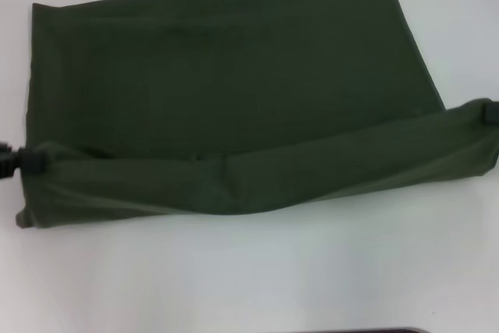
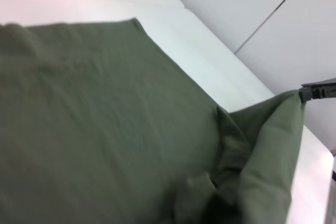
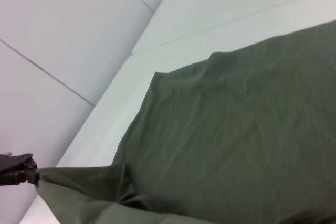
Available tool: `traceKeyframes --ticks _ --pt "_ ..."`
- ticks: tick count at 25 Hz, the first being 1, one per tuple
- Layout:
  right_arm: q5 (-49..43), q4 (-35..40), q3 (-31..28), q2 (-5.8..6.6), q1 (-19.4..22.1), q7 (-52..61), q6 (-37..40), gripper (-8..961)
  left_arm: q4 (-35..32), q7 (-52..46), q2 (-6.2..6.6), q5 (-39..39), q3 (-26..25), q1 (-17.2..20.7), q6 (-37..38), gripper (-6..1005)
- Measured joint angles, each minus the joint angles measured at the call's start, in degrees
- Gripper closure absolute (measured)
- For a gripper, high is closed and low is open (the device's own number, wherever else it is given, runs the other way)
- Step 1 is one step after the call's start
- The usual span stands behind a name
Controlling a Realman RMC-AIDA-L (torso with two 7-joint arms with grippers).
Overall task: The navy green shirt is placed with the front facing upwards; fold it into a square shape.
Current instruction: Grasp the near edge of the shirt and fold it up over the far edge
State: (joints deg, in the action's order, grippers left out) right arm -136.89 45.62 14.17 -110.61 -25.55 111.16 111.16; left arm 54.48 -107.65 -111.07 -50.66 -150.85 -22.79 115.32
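fold | left gripper (image 1: 27, 163) at 9, right gripper (image 1: 488, 111) at 3, both clamped on shirt (image 1: 234, 91) hem | carry level toward 12 (edges aligned)

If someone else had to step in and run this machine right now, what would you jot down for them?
Left gripper: at the left end of the near edge of the dark olive-green cotton shirt, shut on it.
Right gripper: at the right end of the same edge, also shut on the cloth.
Shirt: spread plain side up on the white table; no lettering, sleeves or collar show. The near strip is doubled back over the body, sagging between the grippers.
Done: the shirt is already a rough rectangle.
Left: carry this fold across, release, square it up.
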Motion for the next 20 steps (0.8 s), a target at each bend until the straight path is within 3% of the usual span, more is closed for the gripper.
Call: traceKeyframes --ticks 6,20 --pt "0.44 -0.09 0.06 -0.07 -2.4 1.35 -2.61 918 -0.49 -0.83 -0.45 -0.05 -0.19 -3.82 -3.08 968" --pt "1.06 -0.27 0.61 -0.24 -10.43 5.52 -11.94 918 -5.86 -6.01 0.83 0.21 0.38 -14.22 -21.47 967"
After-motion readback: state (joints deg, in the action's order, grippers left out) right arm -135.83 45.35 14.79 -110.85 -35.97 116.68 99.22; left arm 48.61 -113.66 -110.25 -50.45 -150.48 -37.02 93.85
